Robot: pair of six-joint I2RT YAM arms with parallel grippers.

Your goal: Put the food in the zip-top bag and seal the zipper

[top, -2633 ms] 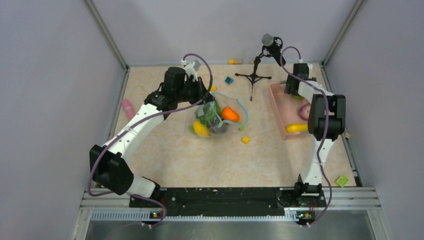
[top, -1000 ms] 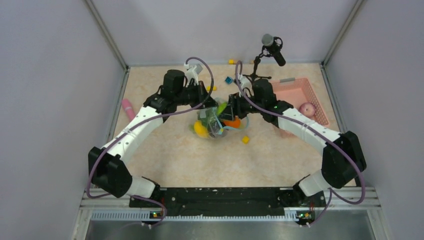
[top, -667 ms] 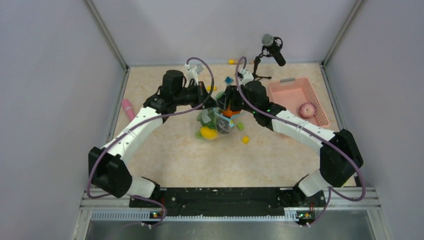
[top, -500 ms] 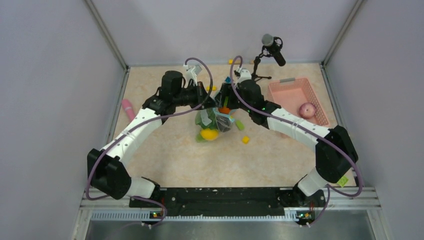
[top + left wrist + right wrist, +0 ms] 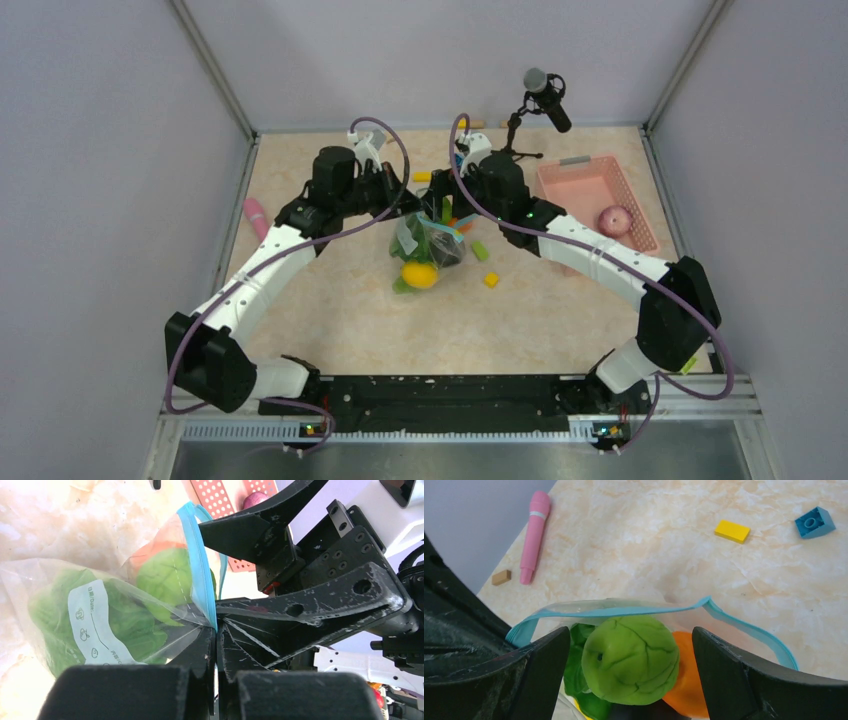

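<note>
Two grippers, overhead: the left gripper (image 5: 403,203) and the right gripper (image 5: 447,206) sit just beside each other over the middle of the worktop, nearer its far edge.
Zip-top bag, overhead: the zip-top bag (image 5: 428,245) hangs below them. Its long axis runs far to near, with the mouth toward the far edge and the closed bottom toward the near edge.
Food, overhead: the yellow lemon (image 5: 419,274) fills the bag's near end and the dark eggplant (image 5: 448,250) sits at its right. The magenta piece (image 5: 614,220) lies in the pink basket (image 5: 585,180) by the right edge.
Loose items, overhead: a green block (image 5: 480,250) and a yellow block (image 5: 491,280) lie near the bag's right side, and the pink cylinder (image 5: 255,217) lies by the left edge.
Left gripper, left wrist: its fingers are pressed together, pinching the bag's mouth edge at one end of the zipper (image 5: 196,565).
Zipper, left wrist: the teal strip climbs from the pinch toward the basket.
Bag contents, left wrist: the white label patch (image 5: 92,622) faces the camera. The green lime (image 5: 162,577) shows through the film with the orange (image 5: 157,547) beyond it.
Right gripper, right wrist: its fingers are spread wide, one on each side of the mouth.
Zipper, right wrist: the strip runs crosswise between the fingers, and the mouth gapes.
Food, right wrist: the lime sits just under the strip, touching the orange.
Background, right wrist: a yellow brick (image 5: 732,531) and a blue block (image 5: 815,522) lie on the worktop beyond the bag.
</note>
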